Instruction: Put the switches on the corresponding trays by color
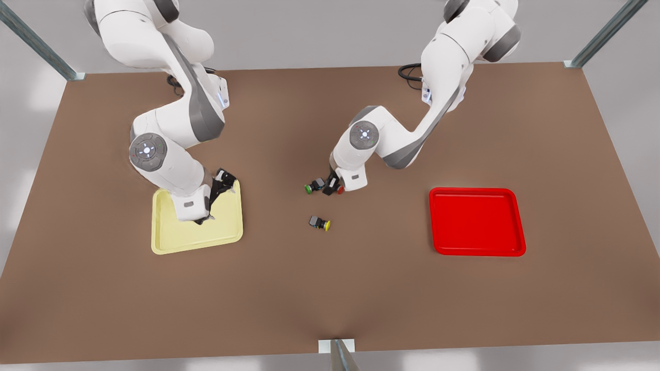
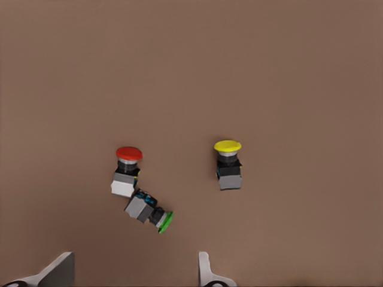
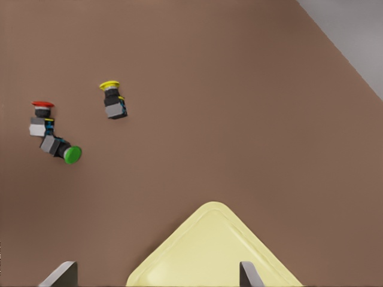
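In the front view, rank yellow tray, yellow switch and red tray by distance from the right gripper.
1. yellow tray, directly under the right gripper.
2. yellow switch, mid-table, near the left gripper.
3. red tray, far at the front view's right.
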Motion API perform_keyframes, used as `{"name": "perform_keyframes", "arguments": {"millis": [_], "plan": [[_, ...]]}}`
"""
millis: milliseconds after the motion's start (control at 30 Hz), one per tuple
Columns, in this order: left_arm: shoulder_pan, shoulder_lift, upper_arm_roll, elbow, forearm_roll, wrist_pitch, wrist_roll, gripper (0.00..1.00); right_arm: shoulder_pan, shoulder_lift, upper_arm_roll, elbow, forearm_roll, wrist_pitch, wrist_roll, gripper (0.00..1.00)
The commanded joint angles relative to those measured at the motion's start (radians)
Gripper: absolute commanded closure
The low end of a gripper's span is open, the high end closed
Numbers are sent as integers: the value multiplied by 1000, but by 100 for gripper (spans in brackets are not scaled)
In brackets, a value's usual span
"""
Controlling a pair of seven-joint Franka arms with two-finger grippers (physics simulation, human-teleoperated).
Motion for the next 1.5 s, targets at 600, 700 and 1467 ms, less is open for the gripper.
{"name": "perform_keyframes", "arguments": {"millis": [600,700,1467], "plan": [[-71,118,18,-193,79,211,22,0,188,310,54,122,-7,234,35,0],[-72,165,35,-186,102,279,16,0,188,348,51,123,-15,239,32,0],[-81,223,66,-201,145,300,27,40,201,423,43,110,-38,351,101,0]]}}
